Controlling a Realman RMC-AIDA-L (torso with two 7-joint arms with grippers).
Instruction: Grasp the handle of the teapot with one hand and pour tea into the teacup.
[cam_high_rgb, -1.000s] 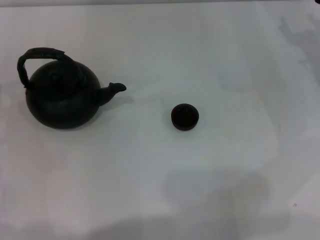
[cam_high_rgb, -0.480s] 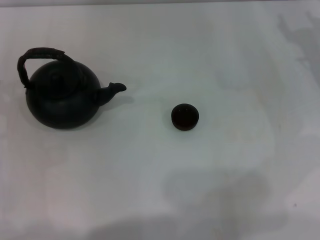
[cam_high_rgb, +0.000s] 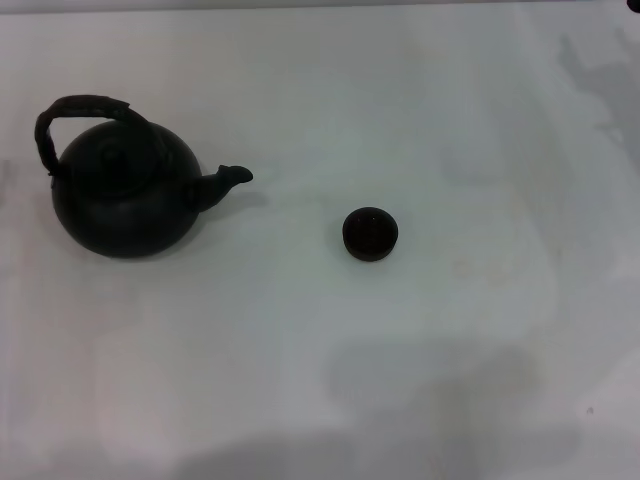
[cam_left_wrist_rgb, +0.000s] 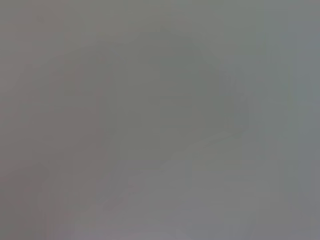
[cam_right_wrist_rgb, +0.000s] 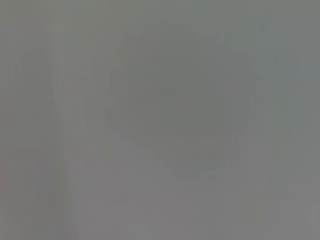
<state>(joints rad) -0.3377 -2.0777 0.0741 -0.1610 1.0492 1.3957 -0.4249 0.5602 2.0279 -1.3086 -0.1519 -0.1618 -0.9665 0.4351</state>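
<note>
The large dark teapot (cam_high_rgb: 127, 197) stands upright on the white table at the left of the head view, its short spout (cam_high_rgb: 232, 178) pointing right toward the cup. Its dark-brown wrapped handle (cam_high_rgb: 80, 110) arches over the lid. The tiny black teacup (cam_high_rgb: 370, 233) sits near the middle of the table, well apart from the spout. Neither gripper shows in the head view. Both wrist views show only a plain grey surface with no fingers.
The white table (cam_high_rgb: 450, 120) fills the head view. A small dark object (cam_high_rgb: 632, 5) peeks in at the far right corner. Soft shadows lie on the near part and the far right of the table.
</note>
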